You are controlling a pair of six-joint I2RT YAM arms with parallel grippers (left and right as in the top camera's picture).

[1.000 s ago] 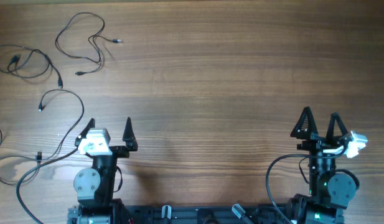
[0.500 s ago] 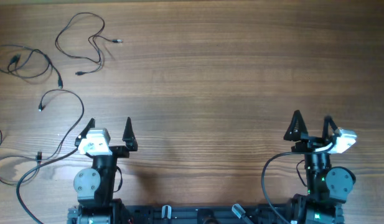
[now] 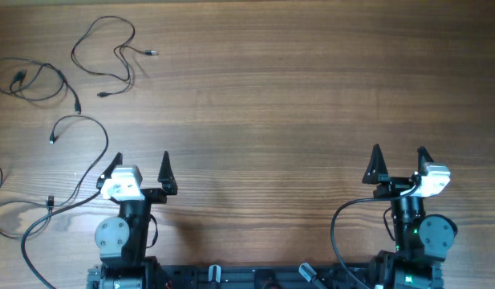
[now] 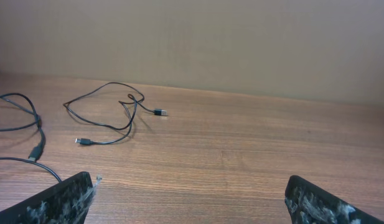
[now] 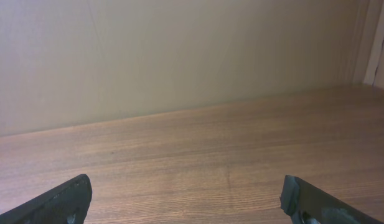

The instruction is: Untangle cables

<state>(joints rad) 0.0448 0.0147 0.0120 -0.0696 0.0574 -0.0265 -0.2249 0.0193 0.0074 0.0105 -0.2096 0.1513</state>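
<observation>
Cables (image 3: 123, 50) lie as separate loose strands on the far left of the surface (image 3: 271, 96), none held. Left gripper (image 3: 140, 163) is near left, jaws wide open and empty, with one strand just beside it. Right gripper (image 3: 399, 159) is near right, jaws wide open and empty, well apart from the cables.

Most likely a robotics lab or test bench. Plain wood-grain desk (image 3: 271, 104) seen from a fixed camera overhead. Two arms mounted at its near edge, left arm (image 3: 121, 233) and right arm (image 3: 419, 239), on a black rail (image 3: 255, 277). Bare beige wall (image 5: 179, 56) behind the far edge. Thin loose cables (image 3: 111, 48) spread toward the far-left corner.
</observation>
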